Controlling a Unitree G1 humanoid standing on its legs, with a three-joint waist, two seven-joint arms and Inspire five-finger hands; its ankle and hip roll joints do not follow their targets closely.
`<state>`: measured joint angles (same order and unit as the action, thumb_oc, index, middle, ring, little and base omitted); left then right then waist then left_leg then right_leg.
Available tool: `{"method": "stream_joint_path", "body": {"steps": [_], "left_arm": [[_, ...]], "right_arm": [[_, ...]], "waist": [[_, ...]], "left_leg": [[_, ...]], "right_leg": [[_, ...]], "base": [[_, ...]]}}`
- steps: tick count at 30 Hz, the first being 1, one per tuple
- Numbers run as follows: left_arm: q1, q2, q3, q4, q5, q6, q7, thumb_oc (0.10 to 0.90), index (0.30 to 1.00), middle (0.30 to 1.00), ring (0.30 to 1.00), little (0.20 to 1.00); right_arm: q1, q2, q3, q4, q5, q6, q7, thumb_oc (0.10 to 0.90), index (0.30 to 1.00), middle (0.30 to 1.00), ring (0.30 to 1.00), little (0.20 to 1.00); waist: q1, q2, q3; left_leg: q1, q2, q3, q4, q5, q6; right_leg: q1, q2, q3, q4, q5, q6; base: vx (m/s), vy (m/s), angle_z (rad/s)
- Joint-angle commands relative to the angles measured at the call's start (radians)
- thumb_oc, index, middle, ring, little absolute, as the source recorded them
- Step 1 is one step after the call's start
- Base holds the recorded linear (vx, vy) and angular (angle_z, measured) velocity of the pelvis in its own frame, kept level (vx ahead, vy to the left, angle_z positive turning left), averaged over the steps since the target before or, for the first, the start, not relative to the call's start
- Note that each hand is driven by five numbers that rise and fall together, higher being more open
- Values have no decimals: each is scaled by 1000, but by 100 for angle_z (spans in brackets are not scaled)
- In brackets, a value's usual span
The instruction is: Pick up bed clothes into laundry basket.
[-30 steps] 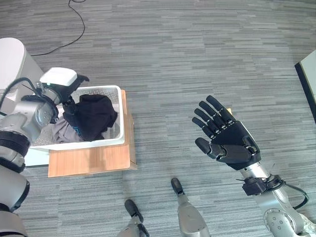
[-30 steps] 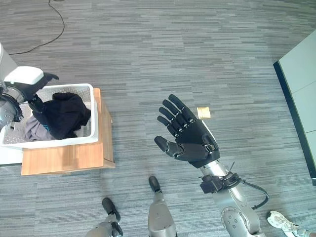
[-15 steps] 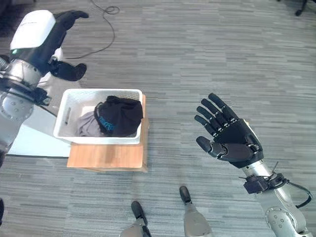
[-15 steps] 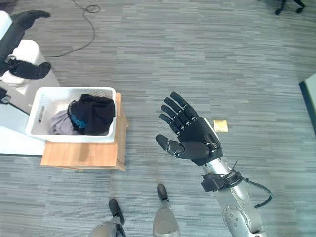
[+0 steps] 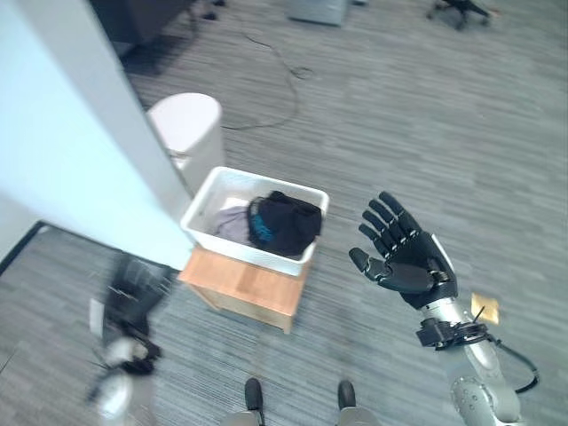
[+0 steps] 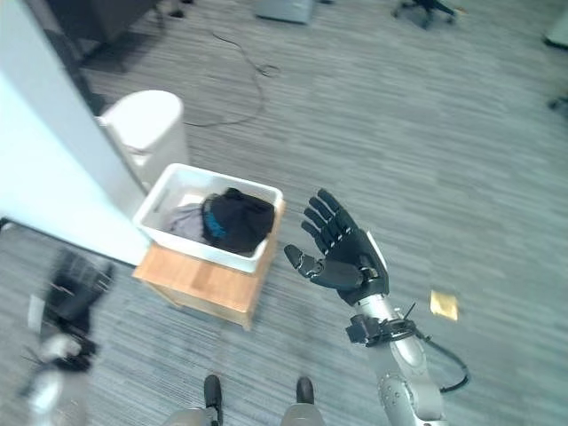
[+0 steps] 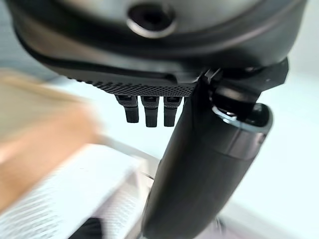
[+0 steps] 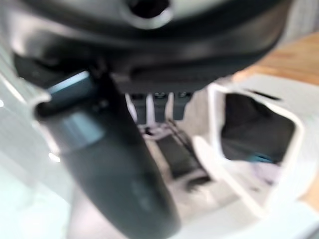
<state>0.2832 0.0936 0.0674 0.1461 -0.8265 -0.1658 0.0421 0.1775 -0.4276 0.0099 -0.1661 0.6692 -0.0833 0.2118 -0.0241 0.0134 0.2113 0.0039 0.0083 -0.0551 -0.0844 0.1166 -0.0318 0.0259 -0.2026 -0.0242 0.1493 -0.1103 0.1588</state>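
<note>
A white laundry basket [image 5: 222, 192] sits on a low wooden stand [image 5: 251, 287] on grey carpet; inside it lie a black garment [image 5: 286, 222] and a grey cloth [image 5: 232, 225] beside it, both within the walls; a white bin [image 5: 184, 124] stands just behind the basket, next to a pale wall panel [image 5: 71, 133]. The right hand [image 5: 410, 266] is raised to the right of the basket, palm up, fingers straight and spread, empty; the left hand [image 5: 133, 288] is a dark blur low on the left, fingers straight in its wrist view, grasping nothing; a small yellow scrap [image 5: 485, 307] lies on the carpet far right
</note>
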Motion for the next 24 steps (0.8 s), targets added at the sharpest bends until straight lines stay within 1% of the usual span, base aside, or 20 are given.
{"method": "stream_joint_path", "body": {"steps": [1,2,3,4,5,6,7,8,9,10,12,13,14,15,16,19,21,22,23,24], "left_arm": [[-150,108,58,-119,-100,-134,-92,800,900,900,900,900],[-166,96,3,-147,-112,-144,-87,800,900,900,900,900],[-166,96,3,-148,-111,-144,-87,800,900,900,900,900],[-187,115,-37,-183,-87,-154,-76,800,900,900,900,900],[-188,117,-38,-184,-86,-154,-74,800,900,900,900,900],[-193,136,-57,-220,-58,-153,-84,800,900,900,900,900],[-197,141,-57,-244,-34,-155,-76,800,900,900,900,900],[-196,141,-59,-255,-20,-152,-78,800,900,900,900,900],[-192,139,-59,-264,-6,-153,-75,800,900,900,900,900],[-180,134,-59,-276,2,-150,-77,800,900,900,900,900],[-155,116,-57,-269,-14,-140,-86,800,900,900,900,900],[-149,121,-57,-252,-8,-133,-89,800,900,900,900,900],[-119,130,-60,-248,27,-123,-95,800,900,900,900,900],[-118,130,-60,-249,27,-123,-95,800,900,900,900,900],[-105,130,-61,-247,39,-121,-92,800,900,900,900,900],[-111,142,-64,-240,68,-119,-72,800,900,900,900,900],[-121,138,-74,-243,95,-123,-57,800,900,900,900,900],[-128,141,-82,-246,111,-131,-42,800,900,900,900,900],[-134,138,-90,-249,117,-127,-41,800,900,900,900,900],[-136,142,-101,-248,142,-127,-37,800,900,900,900,900]], "right_arm": [[-51,-11,44,-100,-91,-110,18,800,900,900,900,900],[-51,4,83,-93,-85,-123,7,800,900,900,900,900],[-52,4,83,-91,-85,-124,8,800,900,900,900,900],[-63,23,110,-75,-51,-139,-8,800,900,900,900,900],[-64,25,110,-72,-50,-141,-8,800,900,900,900,900],[-84,19,139,-74,-38,-144,-11,800,900,900,900,900],[-99,10,156,-63,-28,-134,-4,800,900,900,900,900],[-104,6,151,-64,-25,-138,-9,800,900,900,900,900],[-102,-1,146,-58,-18,-133,-8,800,900,900,900,900],[-98,-7,140,-67,-14,-133,-6,800,900,900,900,900],[-77,-30,112,-80,-9,-130,7,800,900,900,900,900],[-66,-38,100,-77,-17,-126,2,800,900,900,900,900],[-39,-17,93,-66,17,-127,-5,800,900,900,900,900],[-39,-16,94,-65,17,-127,-4,800,900,900,900,900],[-34,6,101,-55,53,-133,-4,800,900,900,900,900],[1,35,98,-50,40,-147,-23,800,900,900,900,900],[12,47,101,-38,25,-147,-45,800,900,900,900,900],[16,56,96,-37,12,-155,-60,800,900,900,900,900],[20,64,86,-36,2,-156,-71,800,900,900,900,900],[16,62,86,-28,-25,-159,-76,800,900,900,900,900]], "waist": [[-24,-14,-105],[-24,-22,-113],[-26,-23,-112],[-5,-29,-106],[-8,-30,-106],[32,-39,-93],[53,-46,-88],[69,-52,-80],[80,-56,-73],[80,-59,-65],[70,-78,-39],[55,-93,-38],[29,-111,-44],[27,-111,-46],[14,-117,-52],[-47,-107,-82],[-76,-84,-93],[-88,-71,-100],[-95,-49,-110],[-94,-38,-113]], "left_leg": [[-12,-36,-121,6,-68,13],[-39,-68,-221,18,-40,3],[-39,-69,-223,18,-40,3],[-85,-100,-325,41,-3,-9],[-87,-101,-330,43,-3,-10],[-133,-118,-392,55,31,-33],[-163,-126,-413,48,60,-46],[-189,-128,-429,41,84,-60],[-222,-133,-445,39,91,-75],[-239,-136,-435,41,84,-76],[-257,-87,-239,146,14,-44],[-241,-51,-120,226,-25,-28],[-183,-15,-5,339,-116,-28],[-188,-15,-8,341,-115,-29],[-156,11,35,397,-138,-28],[-6,125,166,386,-165,-48],[60,117,174,323,-210,-66],[86,105,194,250,-247,-61],[95,96,204,154,-239,-53],[94,79,185,103,-226,-43]], "right_leg": [[-61,167,258,55,-3,-47],[-27,261,448,60,-43,-75],[-28,262,446,63,-45,-76],[-6,336,578,58,-44,-107],[-7,336,573,59,-44,-108],[20,346,547,20,-44,-129],[39,331,489,-33,-33,-141],[47,323,459,-57,-39,-143],[48,326,447,-79,-28,-150],[43,319,418,-90,-18,-151],[8,272,323,-94,18,-138],[-14,233,251,-99,36,-128],[-38,172,131,-110,59,-120],[-39,172,129,-112,61,-120],[-50,148,76,-121,75,-119],[-81,112,-57,-106,85,-106],[-91,92,-122,-97,89,-93],[-104,80,-155,-91,101,-83],[-110,75,-181,-91,112,-68],[-121,68,-187,-83,125,-58]], "base": [[-38,-73,291],[-37,-50,255],[-101,-148,243],[-106,-106,149],[-259,-283,191],[-258,-312,201],[-345,-423,189],[-295,-350,200],[-293,-275,205],[-349,-179,203],[-451,-40,188],[-576,0,199],[-408,-8,164],[-402,-5,236],[-233,-2,242],[-261,64,187],[-203,159,169],[-162,192,152],[-145,233,75],[-49,179,59]]}}
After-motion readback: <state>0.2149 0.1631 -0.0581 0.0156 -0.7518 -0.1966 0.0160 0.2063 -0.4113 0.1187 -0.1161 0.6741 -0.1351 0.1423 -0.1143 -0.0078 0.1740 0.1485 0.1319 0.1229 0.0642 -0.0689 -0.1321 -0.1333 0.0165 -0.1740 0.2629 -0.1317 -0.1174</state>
